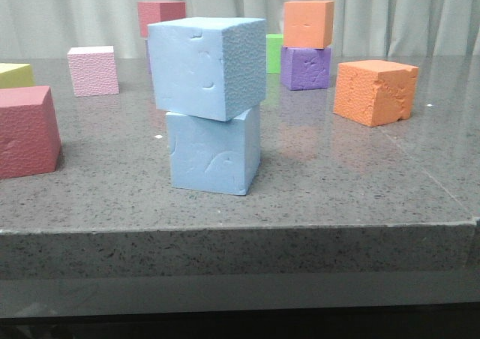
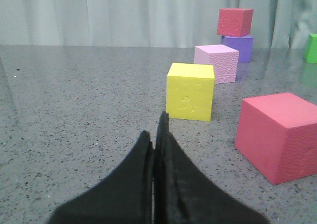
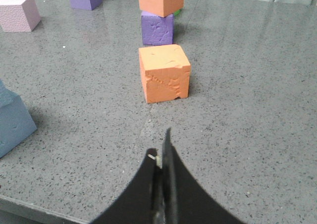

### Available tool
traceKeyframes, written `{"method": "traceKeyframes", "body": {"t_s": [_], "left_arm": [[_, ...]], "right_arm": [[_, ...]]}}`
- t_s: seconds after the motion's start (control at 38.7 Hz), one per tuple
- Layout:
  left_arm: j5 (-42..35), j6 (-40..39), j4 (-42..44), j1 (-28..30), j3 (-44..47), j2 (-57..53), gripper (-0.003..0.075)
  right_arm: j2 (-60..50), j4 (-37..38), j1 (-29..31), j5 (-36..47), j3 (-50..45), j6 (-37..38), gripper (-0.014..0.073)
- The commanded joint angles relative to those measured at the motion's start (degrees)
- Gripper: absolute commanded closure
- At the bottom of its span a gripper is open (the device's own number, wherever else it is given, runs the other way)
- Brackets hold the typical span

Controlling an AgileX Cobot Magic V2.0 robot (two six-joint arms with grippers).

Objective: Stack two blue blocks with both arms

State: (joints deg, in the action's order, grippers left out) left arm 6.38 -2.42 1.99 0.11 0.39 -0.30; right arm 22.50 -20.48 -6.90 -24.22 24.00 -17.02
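Observation:
Two sky-blue blocks stand stacked near the table's front edge in the front view: the upper blue block (image 1: pixel 206 65) sits turned and overhanging on the lower blue block (image 1: pixel 214 151). A corner of the stack shows in the right wrist view (image 3: pixel 12 122). No gripper touches the blocks, and neither arm shows in the front view. My left gripper (image 2: pixel 154 130) is shut and empty, low over the table short of a yellow cube. My right gripper (image 3: pixel 161 147) is shut and empty, short of an orange cube.
Front view: red cube (image 1: pixel 26 133) at left, pink cube (image 1: pixel 93 70), lone orange cube (image 1: pixel 375 91) at right, orange cube on purple cube (image 1: pixel 306 67) behind, green cube (image 1: pixel 274 52). Left wrist view: yellow cube (image 2: pixel 190 91), red cube (image 2: pixel 280 135), red cube on purple cube (image 2: pixel 237 33).

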Motion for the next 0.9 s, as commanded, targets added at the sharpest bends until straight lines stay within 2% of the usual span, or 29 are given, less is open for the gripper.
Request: {"method": "traceKeyframes", "body": {"t_s": [0.0,0.41,0.49,0.65,0.88], "left_arm": [[-4.2,-0.6,-0.4,-0.4,0.0,-1.1,0.0741],[-4.2,-0.6,-0.4,-0.4,0.0,-1.1,0.0741],[-4.2,-0.6,-0.4,-0.4,0.0,-1.1,0.0741],[-4.2,-0.6,-0.4,-0.4,0.0,-1.1,0.0741],[-4.2,-0.6,-0.4,-0.4,0.0,-1.1,0.0741]], "right_arm": [[0.3,-0.8,0.4,3.9,1.5,-0.6,0.0662],[0.3,1.0,0.4,5.9,0.3,-0.3,0.0662],[0.2,4.2,0.4,10.1,-1.5,2.4,0.0662],[-2.1,13.8,0.4,18.1,-7.3,13.0,0.0662],[-11.2,14.4,2.2,20.0,-16.7,13.1,0.0662]]}}
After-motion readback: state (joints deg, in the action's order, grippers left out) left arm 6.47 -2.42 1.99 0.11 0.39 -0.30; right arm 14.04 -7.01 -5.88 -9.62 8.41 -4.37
